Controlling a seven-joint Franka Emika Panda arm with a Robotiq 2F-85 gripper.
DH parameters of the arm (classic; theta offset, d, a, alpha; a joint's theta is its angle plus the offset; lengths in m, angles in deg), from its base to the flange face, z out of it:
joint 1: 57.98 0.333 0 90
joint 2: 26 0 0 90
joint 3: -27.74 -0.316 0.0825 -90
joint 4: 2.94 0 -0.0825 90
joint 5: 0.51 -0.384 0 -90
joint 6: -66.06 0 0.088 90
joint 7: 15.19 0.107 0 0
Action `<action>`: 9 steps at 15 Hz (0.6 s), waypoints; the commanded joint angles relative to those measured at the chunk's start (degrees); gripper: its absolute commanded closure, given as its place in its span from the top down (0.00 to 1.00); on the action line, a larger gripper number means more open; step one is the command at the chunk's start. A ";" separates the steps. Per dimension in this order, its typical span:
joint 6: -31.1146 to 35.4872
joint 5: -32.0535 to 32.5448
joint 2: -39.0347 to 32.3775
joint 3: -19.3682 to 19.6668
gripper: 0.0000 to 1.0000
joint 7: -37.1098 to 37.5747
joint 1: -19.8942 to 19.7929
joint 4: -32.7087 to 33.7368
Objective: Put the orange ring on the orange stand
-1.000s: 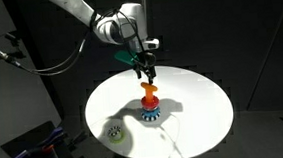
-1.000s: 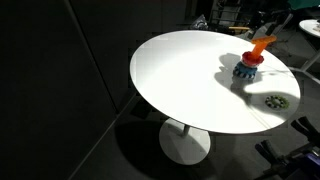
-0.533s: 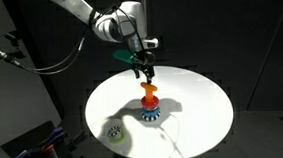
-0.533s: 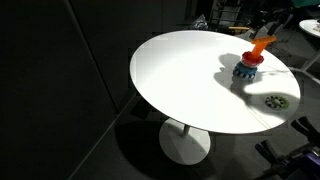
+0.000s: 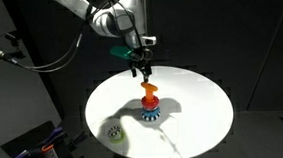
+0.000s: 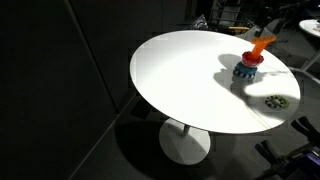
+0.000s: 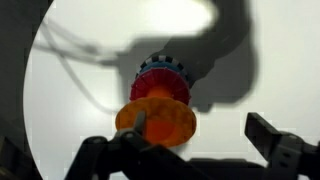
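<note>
The orange ring (image 5: 149, 89) sits tilted on top of the orange stand (image 5: 150, 100), which has a red ring and a blue toothed ring (image 5: 151, 112) around its foot. My gripper (image 5: 144, 71) hangs just above the ring, open. In the wrist view the orange ring (image 7: 155, 118) lies over the red and blue rings (image 7: 160, 75). My gripper (image 7: 205, 140) has its fingers wide apart, the left finger beside the ring and the right finger far from it. The ring (image 6: 262, 44) and stand (image 6: 247, 68) also show near the far table edge.
The stand is on a round white table (image 5: 199, 110), (image 6: 180, 80). A small pale greenish object with dark specks (image 5: 114, 132), (image 6: 276, 101) lies near the table's edge. The surroundings are dark, with cables and equipment beside the table.
My gripper has risen slightly away from the orange ring. The ring stays in place on top of the stand.
</note>
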 commanded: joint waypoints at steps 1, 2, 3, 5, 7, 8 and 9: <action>-2.33 1.23 1.68 0.12 1.00 0.28 0.21 -0.77; -2.47 1.42 1.58 0.15 1.00 0.41 0.24 -0.78; -2.53 1.65 1.46 0.16 1.00 0.51 0.27 -0.86; -2.51 2.08 1.31 0.17 1.00 0.48 0.27 -0.98; -2.38 2.62 1.11 0.22 1.00 0.59 0.27 -1.17; -2.16 2.84 1.06 0.25 1.00 0.54 0.25 -1.40; -1.98 3.13 1.02 0.28 1.00 0.59 0.25 -1.61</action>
